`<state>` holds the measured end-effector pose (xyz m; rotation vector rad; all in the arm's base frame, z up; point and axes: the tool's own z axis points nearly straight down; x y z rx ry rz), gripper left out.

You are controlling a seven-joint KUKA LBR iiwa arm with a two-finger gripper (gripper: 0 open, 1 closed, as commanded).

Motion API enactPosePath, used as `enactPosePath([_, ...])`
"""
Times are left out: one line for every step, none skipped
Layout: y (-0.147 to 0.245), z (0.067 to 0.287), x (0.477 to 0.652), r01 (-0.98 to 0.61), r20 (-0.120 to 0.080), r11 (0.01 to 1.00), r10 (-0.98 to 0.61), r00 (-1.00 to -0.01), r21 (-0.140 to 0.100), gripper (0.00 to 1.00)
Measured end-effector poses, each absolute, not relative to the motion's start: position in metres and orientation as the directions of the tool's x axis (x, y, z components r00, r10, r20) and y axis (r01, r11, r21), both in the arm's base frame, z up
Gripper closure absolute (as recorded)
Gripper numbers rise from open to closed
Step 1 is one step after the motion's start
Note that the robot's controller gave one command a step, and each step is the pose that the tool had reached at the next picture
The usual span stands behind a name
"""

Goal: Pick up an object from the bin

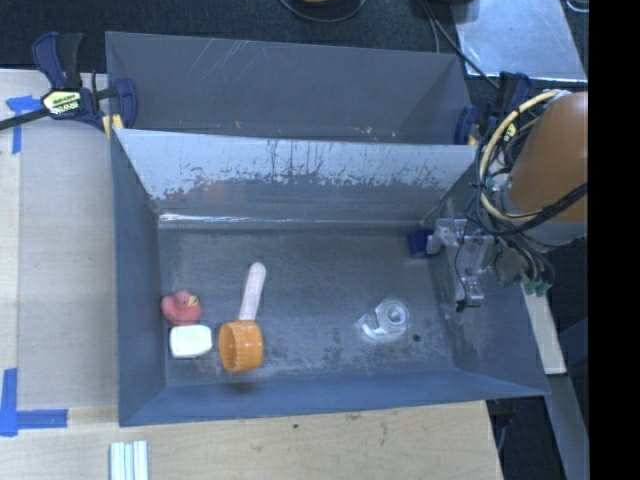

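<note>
By the right wall of the bin (300,183) the gripper (468,290) hangs near a clear thing (386,320) of uncertain shape; released or clenched, I cannot tell.

Orange domed wrist cover (556,153); looped yellow, black cables (492,158).

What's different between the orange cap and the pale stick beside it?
The orange cap is short, round and bright; the stick is long, thin and pale pink. The cap sits nearer the front of the bin; the stick angles away toward the back. Both lie on the floor's left part, close together.
</note>
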<state>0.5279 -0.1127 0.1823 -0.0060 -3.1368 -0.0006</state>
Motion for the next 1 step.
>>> enactPosePath([-0.1121, 0.1870, 0.5297, 0.000, -0.004, 1.000, 0.000, -1.000, -0.001, 0.00])
